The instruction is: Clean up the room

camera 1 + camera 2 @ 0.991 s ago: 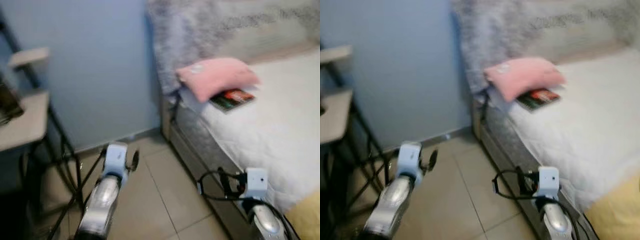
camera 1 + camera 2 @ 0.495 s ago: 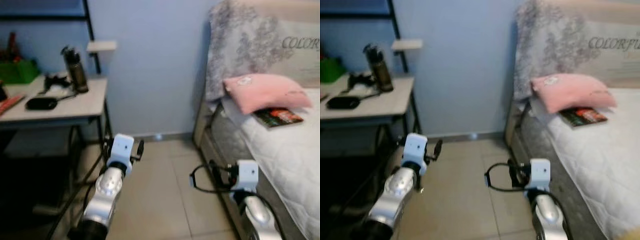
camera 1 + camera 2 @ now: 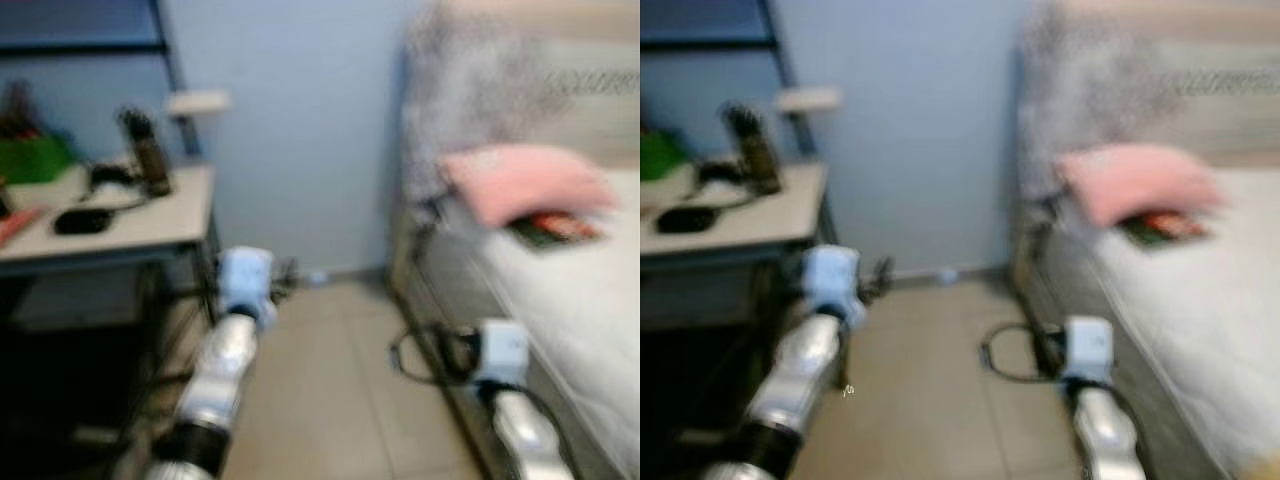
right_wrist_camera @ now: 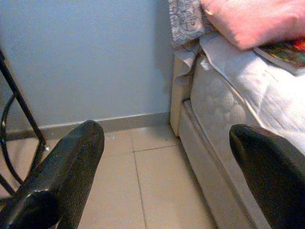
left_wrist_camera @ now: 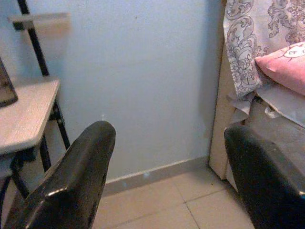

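Left eye view is blurred, so you should read it with care: the bed point(image 3: 570, 330) is your landmark, and the pink pillow point(image 3: 525, 182) lies on its head end, with a book point(image 3: 556, 229) just beside it toward the foot, one end tucked under the pillow. The left gripper point(image 3: 285, 275) and the right gripper point(image 3: 420, 355) both hang over the tiled floor point(image 3: 330, 400), the right one close to the side of the bed, the left one farther from the bed and near the desk point(image 3: 110, 225), which carries a dark bottle point(image 3: 147, 152) and small clutter. Right eye view gives the same scene; the pillow's long axis runs across the bed, and the book appears to lie at a slant to the bed edge, though the blur hides which end is its top. Left wrist view shows the two black fingers point(image 5: 71, 186) standing wide apart with nothing between them, aimed at the blue wall point(image 5: 143, 86) beside the headboard. Right wrist view shows its fingers point(image 4: 62, 176) spread apart too, empty, pointed at the floor along the bed side, with the pillow and book above. My judgement: wait until the view settles, then choose one item and approach it squarely, reaching along its short side.
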`<state>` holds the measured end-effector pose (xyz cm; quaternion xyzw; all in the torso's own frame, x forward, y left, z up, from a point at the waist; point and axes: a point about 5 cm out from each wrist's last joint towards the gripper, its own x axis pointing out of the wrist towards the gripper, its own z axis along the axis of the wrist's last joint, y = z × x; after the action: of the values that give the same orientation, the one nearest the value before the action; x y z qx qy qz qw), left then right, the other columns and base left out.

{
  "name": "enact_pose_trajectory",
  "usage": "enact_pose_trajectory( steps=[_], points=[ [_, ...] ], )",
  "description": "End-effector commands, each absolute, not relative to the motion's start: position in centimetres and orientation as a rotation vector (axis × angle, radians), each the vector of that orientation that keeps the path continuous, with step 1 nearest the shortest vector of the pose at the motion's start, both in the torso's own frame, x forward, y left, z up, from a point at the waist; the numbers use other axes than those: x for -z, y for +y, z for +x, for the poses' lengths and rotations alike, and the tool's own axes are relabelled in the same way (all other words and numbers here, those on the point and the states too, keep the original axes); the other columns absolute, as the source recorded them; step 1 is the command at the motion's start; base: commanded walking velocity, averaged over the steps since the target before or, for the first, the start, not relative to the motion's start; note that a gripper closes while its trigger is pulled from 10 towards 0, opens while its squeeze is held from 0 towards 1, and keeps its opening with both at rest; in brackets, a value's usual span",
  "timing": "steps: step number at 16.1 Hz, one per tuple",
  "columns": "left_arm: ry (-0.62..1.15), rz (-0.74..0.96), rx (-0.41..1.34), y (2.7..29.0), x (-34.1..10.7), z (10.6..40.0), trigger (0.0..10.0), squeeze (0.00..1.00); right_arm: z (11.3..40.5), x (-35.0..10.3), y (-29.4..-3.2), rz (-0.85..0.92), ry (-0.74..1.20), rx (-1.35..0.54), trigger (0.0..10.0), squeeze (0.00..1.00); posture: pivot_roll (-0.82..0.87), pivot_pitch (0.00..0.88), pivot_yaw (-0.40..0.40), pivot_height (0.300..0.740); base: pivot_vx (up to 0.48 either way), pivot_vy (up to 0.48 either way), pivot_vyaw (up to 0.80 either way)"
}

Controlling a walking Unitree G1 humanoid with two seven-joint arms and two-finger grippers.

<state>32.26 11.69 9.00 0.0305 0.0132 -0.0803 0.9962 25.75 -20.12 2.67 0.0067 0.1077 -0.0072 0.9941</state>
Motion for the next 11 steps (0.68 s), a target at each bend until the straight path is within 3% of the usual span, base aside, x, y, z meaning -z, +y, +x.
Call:
enact_pose_trajectory(
  steps=[1, 5, 11],
  points=[
    [0.032, 0.084, 0.118, 13.5, -9.0, 32.5, 10.0, 0.0, 26.3, -3.1, -18.9, 0.019, 0.197, -0.018, 10.0, 0.0, 0.13, 0.0, 0.031, 0.74, 0.48, 0.0, 0.71],
    [0.025, 0.085, 0.102, 13.9, -9.3, 32.7, 10.0, 0.0, 26.2, -2.9, -19.1, 0.021, 0.202, 0.011, 10.0, 0.0, 0.13, 0.0, 0.026, 0.74, 0.48, 0.0, 0.65],
    [0.032, 0.092, 0.086, 14.7, -9.0, 32.5, 10.0, 0.0, 25.8, -2.7, -19.3, 0.011, 0.21, 0.018, 10.0, 0.0, 0.14, 0.0, 0.018, 0.74, 0.48, 0.0, 0.0]
  ],
)
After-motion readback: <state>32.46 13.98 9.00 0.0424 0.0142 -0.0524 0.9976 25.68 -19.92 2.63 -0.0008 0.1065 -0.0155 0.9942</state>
